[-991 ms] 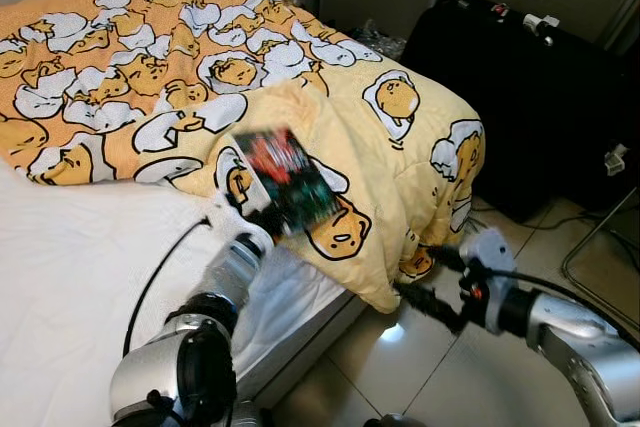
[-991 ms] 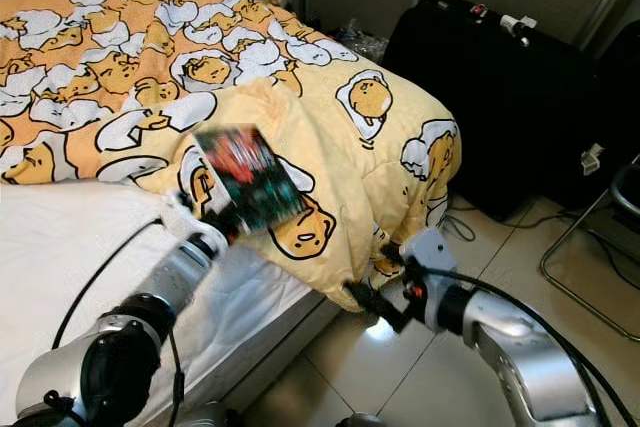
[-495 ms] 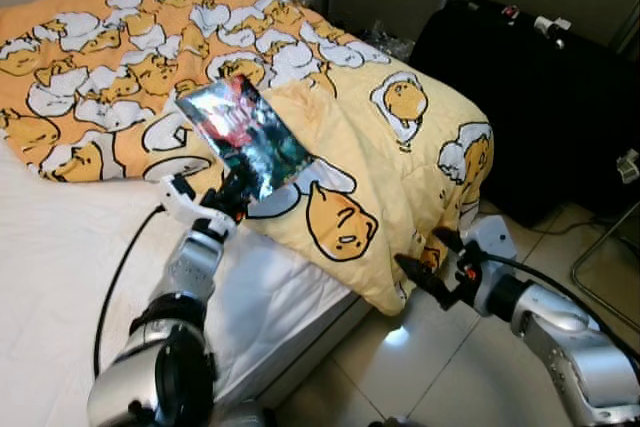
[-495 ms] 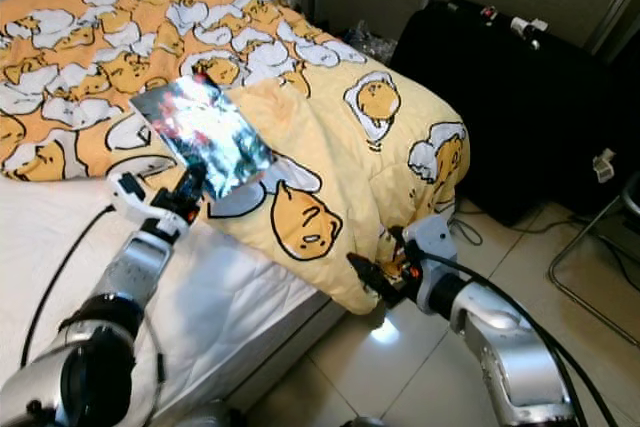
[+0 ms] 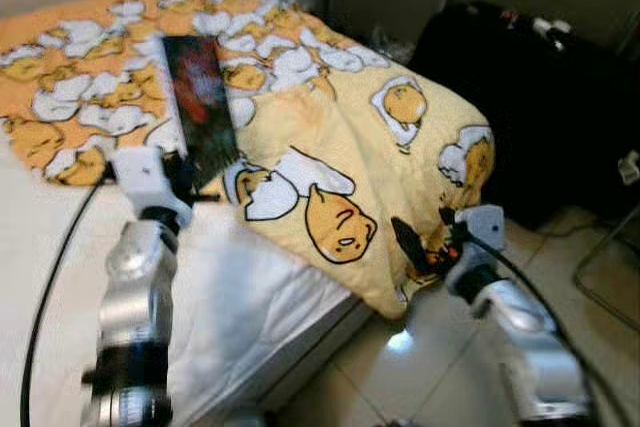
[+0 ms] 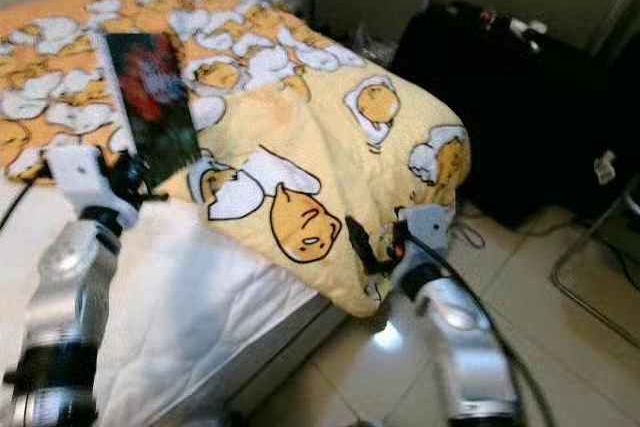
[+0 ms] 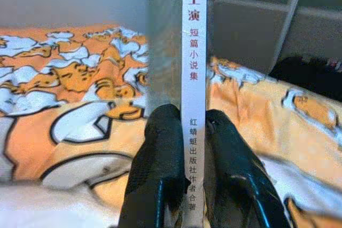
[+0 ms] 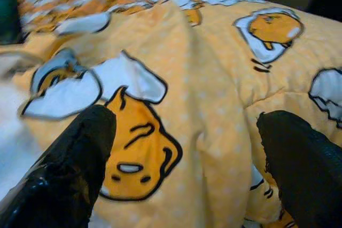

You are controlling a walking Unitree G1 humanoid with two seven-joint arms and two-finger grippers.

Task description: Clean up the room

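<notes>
Left gripper (image 7: 184, 185): clamped on book (image 5: 200, 107), not yet put away. Right gripper (image 8: 187, 169): jaws apart before rumpled duvet (image 5: 340, 147), unstraightened.

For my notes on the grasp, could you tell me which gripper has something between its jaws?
The left gripper: it clamps a book by the spine. The right gripper is open, pointing at the quilt.

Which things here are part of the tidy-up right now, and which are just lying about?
In the job:
- book, gripped by the left hand
- yellow quilt, which the open right hand faces at the bed corner

Lying about:
- black suitcase on the floor
- white sheet
- metal frame at the right edge
</notes>
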